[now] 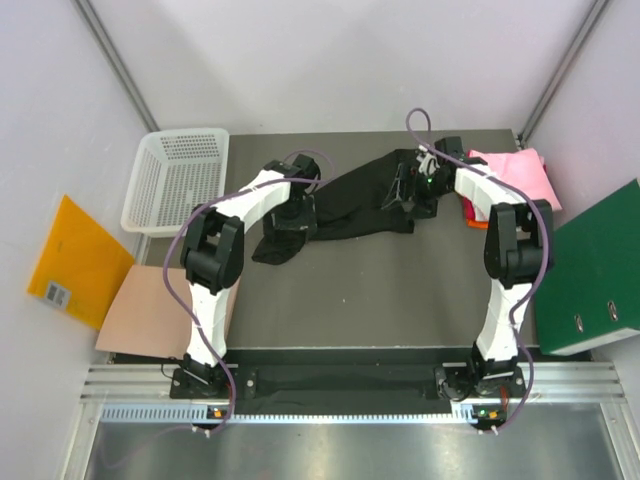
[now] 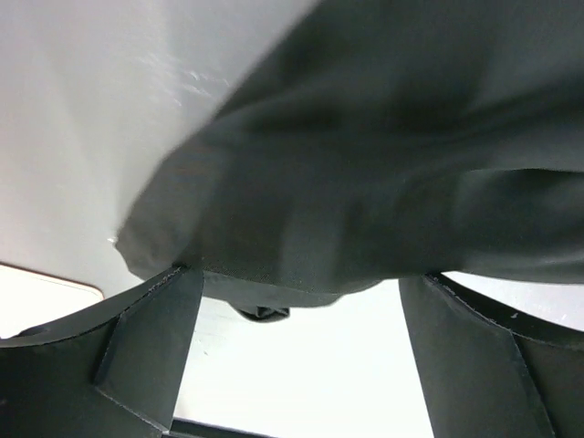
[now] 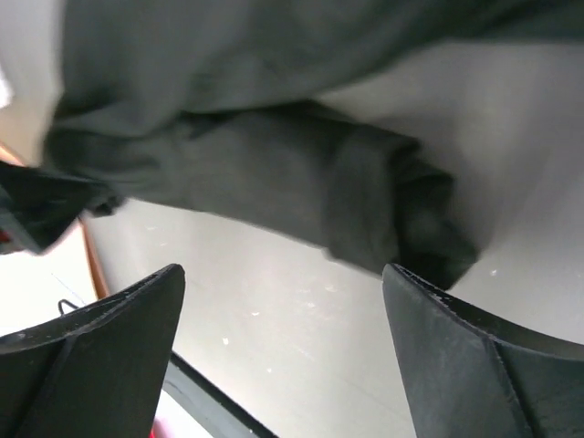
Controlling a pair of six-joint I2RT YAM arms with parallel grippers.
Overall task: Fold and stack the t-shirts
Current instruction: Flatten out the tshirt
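Found the black t-shirt bunched on the counter in the upper middle of the frame, long axis running lower left to upper right, folded pink t-shirt just beyond its right end. Observed the left end effector at the garment's lower-left end and the right end effector at its upper-right end, both spread wide, gripping nothing. Judged cloth just ahead of each set of fingertips, neither arm nearer.
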